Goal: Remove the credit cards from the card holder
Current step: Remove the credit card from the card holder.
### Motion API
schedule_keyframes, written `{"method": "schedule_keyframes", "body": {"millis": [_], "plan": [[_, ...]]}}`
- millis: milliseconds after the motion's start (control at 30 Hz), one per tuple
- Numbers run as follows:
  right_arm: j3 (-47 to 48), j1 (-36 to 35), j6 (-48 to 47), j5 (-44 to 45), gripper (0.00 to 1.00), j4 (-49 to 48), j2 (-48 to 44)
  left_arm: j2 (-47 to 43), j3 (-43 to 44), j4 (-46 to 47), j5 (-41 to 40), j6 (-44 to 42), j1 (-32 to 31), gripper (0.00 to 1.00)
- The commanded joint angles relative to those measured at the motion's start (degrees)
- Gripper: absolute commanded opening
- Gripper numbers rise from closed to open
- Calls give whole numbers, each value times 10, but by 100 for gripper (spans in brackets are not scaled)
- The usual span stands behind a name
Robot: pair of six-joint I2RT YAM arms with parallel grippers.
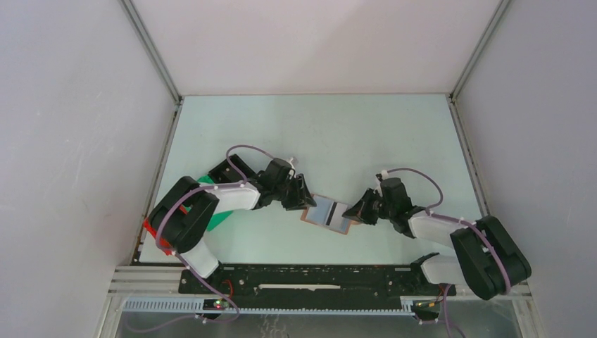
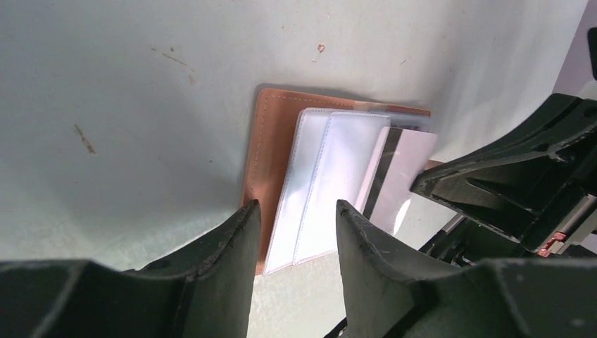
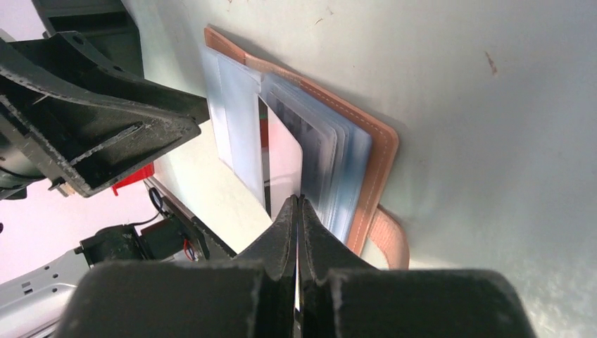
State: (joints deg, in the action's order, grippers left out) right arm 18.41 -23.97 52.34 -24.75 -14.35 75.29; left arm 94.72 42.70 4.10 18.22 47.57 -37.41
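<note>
**Ana:** How much room was there on the desk (image 1: 317, 127)?

**Ben:** Plenty. Pale surface ran from the middle out to the far wall and to the right wall. The left edge was crowded: the left arm (image 1: 211, 201) bent over a green bin (image 1: 224, 218) and a red bin (image 1: 153, 231) there. The right arm (image 1: 450, 236) reached in from the near right corner.

**Ana:** And the card holder (image 1: 328, 213)?

**Ben:** It lay open and flat near the middle of the desk, directly between the two arms. Its tan border faced the camera, and its clear sleeves (image 2: 331, 176) were fanned across it.

**Ana:** What was the left pincer (image 2: 294, 211) doing?

**Ben:** It was parted by a modest gap and gripped nothing. One of its fingers (image 2: 243, 232) was over the holder's tan edge and the other was over the sleeves. I couldn't tell whether they pressed down.

**Ana:** The right pincer (image 3: 298, 204)?

**Ben:** It was closed tight on the near edge of a pale credit card (image 3: 284, 158) with a dark stripe. The card slanted out past the sleeves on that side. Whether its far end sat inside a sleeve, I couldn't tell.

**Ana:** Anything smaller?

**Ben:** The closing tab (image 3: 389, 239) curled off the holder's edge, just beside the right pincer.
</note>
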Motion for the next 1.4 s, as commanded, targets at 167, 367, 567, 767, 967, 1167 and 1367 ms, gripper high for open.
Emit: {"method": "schedule_keyframes", "body": {"millis": [167, 367, 567, 767, 967, 1167, 1367], "plan": [[-10, 25, -43, -10, 0, 47, -99, -56, 15, -62, -26, -21, 3, 50], [-7, 26, -47, -24, 0, 48, -124, -74, 37, -81, -4, -31, 3, 51], [-7, 26, -44, -37, 0, 32, -141, -75, 49, -81, 46, -42, 3, 53], [-7, 26, -34, -45, 0, 9, -142, -78, 51, -73, 88, -49, 4, 73], [-8, 27, -7, -70, 0, -43, -138, -63, 52, -72, 134, -64, 11, 82], [-8, 27, 19, -93, 0, -93, -121, -57, 40, -5, 194, -46, 11, 83], [-8, 27, 40, -108, 0, -128, -114, -57, 17, 77, 243, -5, 19, 83]]}}
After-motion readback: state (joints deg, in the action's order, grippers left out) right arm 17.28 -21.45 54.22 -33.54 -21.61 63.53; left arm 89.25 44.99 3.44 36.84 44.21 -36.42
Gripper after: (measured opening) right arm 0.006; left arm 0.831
